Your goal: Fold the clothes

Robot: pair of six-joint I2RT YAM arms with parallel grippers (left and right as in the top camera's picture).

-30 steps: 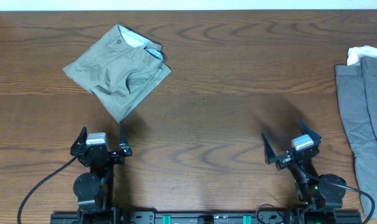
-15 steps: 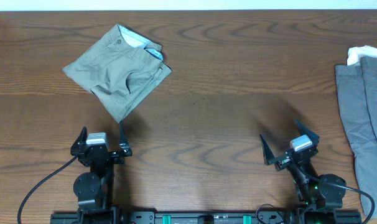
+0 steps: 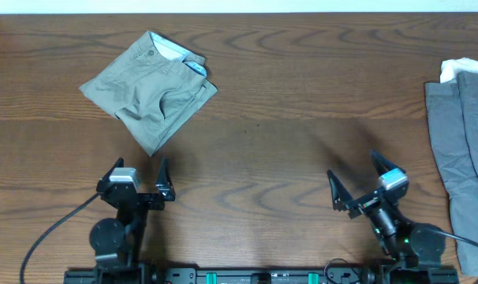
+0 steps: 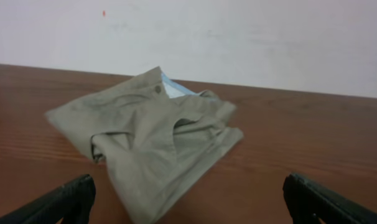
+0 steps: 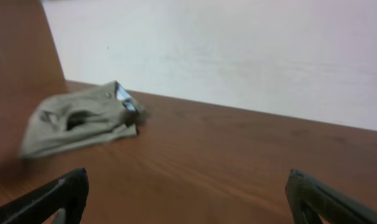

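My left gripper (image 3: 141, 164) and right gripper (image 3: 352, 166) both gape empty, khaki shorts (image 3: 150, 93) lying far-left beyond them, grey shorts (image 3: 458, 150) at the right edge, waistband lining showing pale.

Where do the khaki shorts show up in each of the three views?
Overhead: the khaki shorts lie upper left, beyond the left arm.
Left wrist: the shorts sit centre, slightly left, large in frame.
Right wrist: the shorts are at the left, mid-height, blurred.
Shared landmark: the pale lining at the waistband opening.
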